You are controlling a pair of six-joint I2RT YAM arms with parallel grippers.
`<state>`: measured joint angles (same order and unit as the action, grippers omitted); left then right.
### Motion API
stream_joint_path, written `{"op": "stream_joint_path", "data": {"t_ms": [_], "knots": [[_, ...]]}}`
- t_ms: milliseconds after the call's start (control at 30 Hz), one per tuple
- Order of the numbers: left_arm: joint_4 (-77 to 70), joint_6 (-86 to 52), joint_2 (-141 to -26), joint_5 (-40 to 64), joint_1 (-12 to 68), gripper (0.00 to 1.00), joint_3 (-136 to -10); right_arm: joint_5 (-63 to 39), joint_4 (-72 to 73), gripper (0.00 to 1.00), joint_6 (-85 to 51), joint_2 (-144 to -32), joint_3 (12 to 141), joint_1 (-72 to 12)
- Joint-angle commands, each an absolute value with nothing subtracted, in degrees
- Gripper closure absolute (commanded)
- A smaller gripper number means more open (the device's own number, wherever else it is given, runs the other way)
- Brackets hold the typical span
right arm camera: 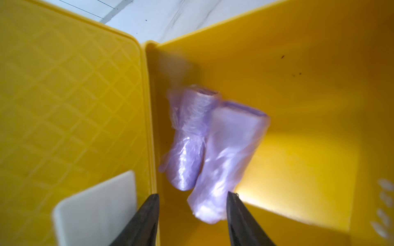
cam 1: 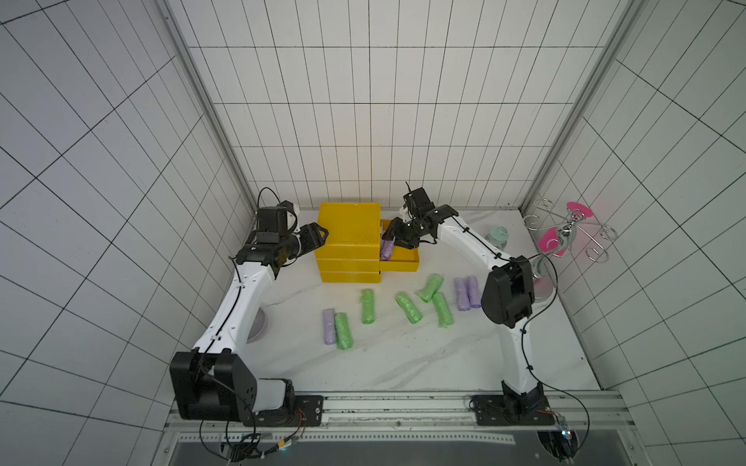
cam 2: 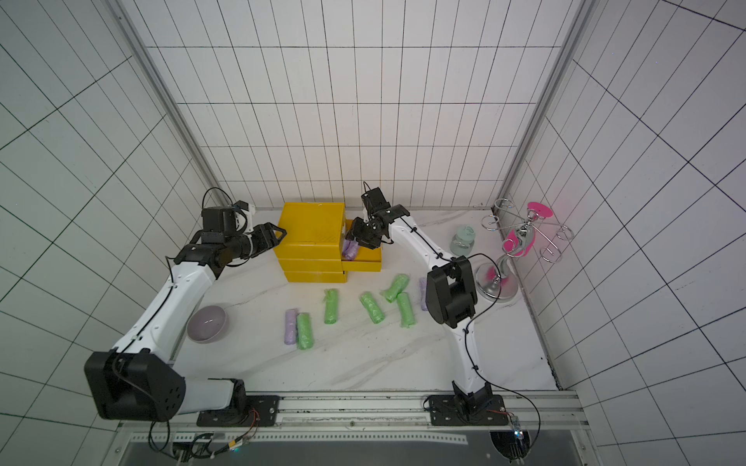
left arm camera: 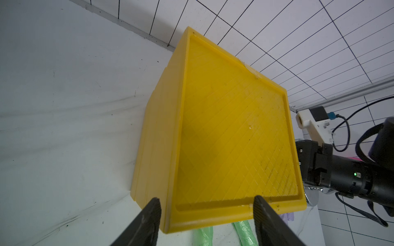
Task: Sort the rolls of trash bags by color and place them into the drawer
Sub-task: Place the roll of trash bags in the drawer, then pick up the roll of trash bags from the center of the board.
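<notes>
The yellow drawer cabinet [cam 1: 349,226] stands at the back, with its middle drawer [cam 1: 403,264] pulled out to the right. My right gripper [right arm camera: 193,197] hovers open over that drawer. A blurred purple roll [right arm camera: 230,153] lies loose just past its fingertips, beside a second purple roll [right arm camera: 187,138] on the drawer floor. My left gripper [left arm camera: 206,201] is open and empty at the cabinet's top left edge [left arm camera: 234,127]. Several green rolls [cam 1: 408,308] and three purple rolls [cam 1: 461,293] lie on the white table in front. No blue roll is in view.
A pale mint jar [cam 1: 497,236] stands behind the right arm. A metal rack with pink discs [cam 1: 565,234] fills the back right corner. A lavender bowl [cam 2: 208,323] sits under the left arm. Tiled walls close in on three sides.
</notes>
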<state>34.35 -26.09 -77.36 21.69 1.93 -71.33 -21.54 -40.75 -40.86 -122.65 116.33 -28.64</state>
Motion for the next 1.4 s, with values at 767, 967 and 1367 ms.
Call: {"op": "stream_joint_path", "data": {"t_ms": [767,967,1367], "knots": [[40.1,-31.7,-57.3,15.1,17.4,0.32,-58.5,0.9,-47.9,0.46,-22.0,-89.1,77.2,-21.5],[39.0,-35.5,-54.3,12.0,24.4,0.32,-54.5,2.2,-44.8,0.43,-22.0,-90.4,67.7,-17.4],[36.6,-38.0,-57.2,14.2,27.9,0.33,-51.6,1.7,-42.4,0.43,-20.9,-101.1,68.7,-14.7]]}}
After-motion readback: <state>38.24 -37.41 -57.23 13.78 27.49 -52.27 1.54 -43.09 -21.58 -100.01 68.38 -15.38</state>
